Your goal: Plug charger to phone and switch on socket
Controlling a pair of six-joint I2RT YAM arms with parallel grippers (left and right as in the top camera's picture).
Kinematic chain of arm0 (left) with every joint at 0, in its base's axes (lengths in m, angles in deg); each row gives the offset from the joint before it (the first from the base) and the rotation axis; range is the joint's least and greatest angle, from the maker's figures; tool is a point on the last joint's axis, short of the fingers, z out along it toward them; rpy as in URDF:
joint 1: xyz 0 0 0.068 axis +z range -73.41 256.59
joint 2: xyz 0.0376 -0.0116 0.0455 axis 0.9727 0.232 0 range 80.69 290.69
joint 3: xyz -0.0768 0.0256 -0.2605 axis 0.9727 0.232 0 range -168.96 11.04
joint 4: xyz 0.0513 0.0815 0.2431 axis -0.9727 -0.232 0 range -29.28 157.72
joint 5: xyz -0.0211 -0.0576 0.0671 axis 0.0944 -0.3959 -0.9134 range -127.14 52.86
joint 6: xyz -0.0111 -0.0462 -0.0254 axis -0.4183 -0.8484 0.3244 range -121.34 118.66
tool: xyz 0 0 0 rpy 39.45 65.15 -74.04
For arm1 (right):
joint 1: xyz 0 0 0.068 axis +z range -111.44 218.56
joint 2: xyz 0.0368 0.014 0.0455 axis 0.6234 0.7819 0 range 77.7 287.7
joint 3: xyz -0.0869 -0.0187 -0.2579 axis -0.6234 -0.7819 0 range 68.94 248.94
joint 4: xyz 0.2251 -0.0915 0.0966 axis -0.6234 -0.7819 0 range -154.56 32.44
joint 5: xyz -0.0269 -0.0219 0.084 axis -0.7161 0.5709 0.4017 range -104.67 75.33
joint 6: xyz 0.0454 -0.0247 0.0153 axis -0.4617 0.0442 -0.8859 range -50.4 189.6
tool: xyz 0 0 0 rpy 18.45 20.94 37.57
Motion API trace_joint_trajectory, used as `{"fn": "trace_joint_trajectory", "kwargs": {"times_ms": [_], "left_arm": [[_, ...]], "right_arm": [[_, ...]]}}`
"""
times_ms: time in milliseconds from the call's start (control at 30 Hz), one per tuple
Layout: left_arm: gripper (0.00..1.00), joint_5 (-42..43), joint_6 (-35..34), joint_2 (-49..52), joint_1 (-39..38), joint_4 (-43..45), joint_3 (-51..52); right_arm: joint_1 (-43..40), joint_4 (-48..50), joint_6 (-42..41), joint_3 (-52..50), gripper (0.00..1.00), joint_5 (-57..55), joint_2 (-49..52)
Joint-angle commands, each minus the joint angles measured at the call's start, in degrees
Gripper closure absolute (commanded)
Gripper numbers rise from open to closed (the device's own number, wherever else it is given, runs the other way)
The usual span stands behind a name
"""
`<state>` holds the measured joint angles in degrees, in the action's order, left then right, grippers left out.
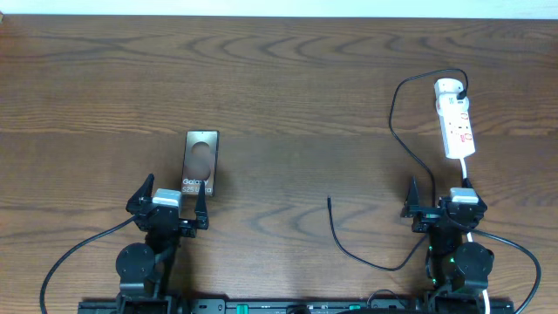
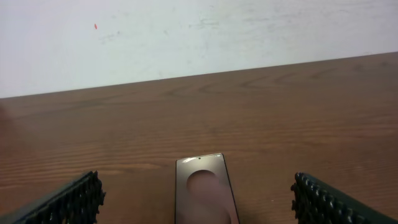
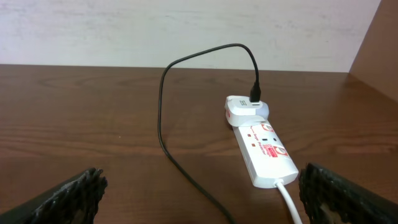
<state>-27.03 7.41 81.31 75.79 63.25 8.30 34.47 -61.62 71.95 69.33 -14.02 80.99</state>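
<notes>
Quick look at the setup. The phone [image 1: 200, 163] lies flat on the left side of the surface [image 1: 288, 78], with its lettered near end just beside the left hand [image 1: 170, 201]. From the left wrist view it sits right between the two fingers [image 2: 68, 202], pale oval patch up, and I can't tell whether it's touching them.

The socket [image 1: 457, 129] is over on the right, lying lengthwise near-to-far, just beyond the right hand [image 1: 440, 202]. A white adapter [image 3: 247, 109] is plugged into its far end, and the charger [image 1: 397, 126] comes out of that. The black cable arcs up and to the left, runs toward the near edge past the left side of the right hand, and curls back. Its tip [image 1: 329, 199] rests on bare wood between the two arms, well apart from the phone. The socket's white cord [image 3: 289, 199] runs off its near end toward the right arm.

Both arms are tucked low at the near edge and pointing at the far wall [image 2: 186, 37]. Both hands are spread wide and holding nothing.

The surface is dark brown wood grain and the wall behind it is plain and pale. A brown panel [image 3: 379, 43] shows at the far right in the right wrist view.
</notes>
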Motion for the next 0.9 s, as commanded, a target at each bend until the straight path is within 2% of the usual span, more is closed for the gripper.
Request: {"fn": "trace_joint_trajectory", "kwargs": {"times_ms": [0,367,533,633,767,867], "left_arm": [[0.03,-0.3,-0.9,-0.4,0.3,-0.2,1.7],[0.03,-0.1,-0.9,-0.4,0.3,0.8,1.7],[0.03,4.3,-1.0,-0.4,0.2,3.7,1.7],[0.03,4.2,-4.1,-0.4,0.3,4.5,1.7],[0.03,4.2,-12.7,-0.3,0.3,5.5,1.2],[0.03,4.2,-15.0,0.9,0.2,6.1,-1.5]], "right_arm": [[0.4,-0.3,0.7,-0.1,0.01,-0.3,-0.3],[0.4,-0.3,0.7,-0.1,0.01,-0.3,-0.3],[0.4,-0.3,0.7,-0.1,0.01,-0.3,-0.3],[0.4,-0.3,0.7,-0.1,0.01,-0.3,-0.3],[0.4,-0.3,0.7,-0.1,0.01,-0.3,-0.3],[0.4,-0.3,0.7,-0.1,0.01,-0.3,-0.3]]}}
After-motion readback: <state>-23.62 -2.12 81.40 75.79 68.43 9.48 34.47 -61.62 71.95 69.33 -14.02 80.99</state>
